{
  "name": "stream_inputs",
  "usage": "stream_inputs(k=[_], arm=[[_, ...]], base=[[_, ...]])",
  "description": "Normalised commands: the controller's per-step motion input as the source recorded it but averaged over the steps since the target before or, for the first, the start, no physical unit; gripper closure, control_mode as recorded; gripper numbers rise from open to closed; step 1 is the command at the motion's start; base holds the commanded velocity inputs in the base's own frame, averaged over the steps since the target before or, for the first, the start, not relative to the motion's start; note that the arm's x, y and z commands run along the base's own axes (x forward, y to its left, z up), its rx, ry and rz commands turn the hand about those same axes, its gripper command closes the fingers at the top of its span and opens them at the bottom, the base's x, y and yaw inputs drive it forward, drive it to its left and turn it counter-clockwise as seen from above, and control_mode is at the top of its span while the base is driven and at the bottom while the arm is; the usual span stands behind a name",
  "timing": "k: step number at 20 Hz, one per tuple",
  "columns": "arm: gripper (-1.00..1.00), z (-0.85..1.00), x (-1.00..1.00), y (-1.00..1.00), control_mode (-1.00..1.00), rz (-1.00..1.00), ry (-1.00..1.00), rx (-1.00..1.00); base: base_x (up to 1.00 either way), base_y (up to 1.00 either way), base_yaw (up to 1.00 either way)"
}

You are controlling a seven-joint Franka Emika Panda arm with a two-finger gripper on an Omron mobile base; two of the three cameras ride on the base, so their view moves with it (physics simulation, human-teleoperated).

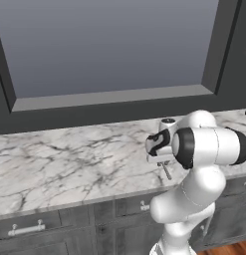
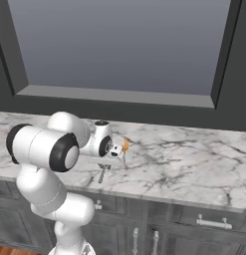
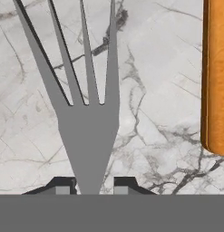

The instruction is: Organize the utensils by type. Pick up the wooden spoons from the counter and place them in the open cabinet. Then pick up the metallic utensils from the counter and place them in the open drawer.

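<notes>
Left base view: my arm rises at lower right, the wrist bent over the white marble counter [image 1: 69,159]. My claw [image 1: 166,168] sits right of centre, pointing down. A thin grey fork [image 1: 167,171] handle sticks out below it, slanting toward the counter's front edge. Dark drawer fronts with short handles run along the bottom.

Right base view: arm at lower left, claw [image 2: 108,162] left of centre over the counter [image 2: 184,164]. The grey fork [image 2: 101,174] stem hangs under it, near the front edge. An orange-brown handle [image 2: 126,145] pokes out just right of the hand.

Hand view: fork [image 3: 86,113] fills centre-left, tines toward the top, neck running down between my fingertips [image 3: 62,186], claw [image 3: 90,186] narrow, pinched on it. Orange-brown handle [image 3: 216,77] along the right edge, apart from the fork, marble counter [image 3: 163,90] behind both.
</notes>
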Motion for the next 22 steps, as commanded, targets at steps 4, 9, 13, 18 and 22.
stream_inputs(k=[4, 9, 13, 18, 22], arm=[[1.0, -0.37, -0.4, 0.0, -1.0, 0.0, 0.17, 0.11], [1.0, -0.14, -0.37, 0.0, -1.0, 0.0, 0.12, 0.21], [1.0, 0.04, -0.23, 0.04, -1.0, 0.0, 0.0, 0.12], [1.0, 0.37, -0.01, 0.05, -1.0, 0.0, -0.01, 0.01], [1.0, 0.71, -0.03, 0.06, -1.0, 0.01, -0.15, -0.01]], base=[[0.0, 0.0, 0.0], [0.0, 0.0, 0.0], [0.0, 0.0, 0.0], [0.0, 0.0, 0.0], [0.0, 0.0, 0.0]])
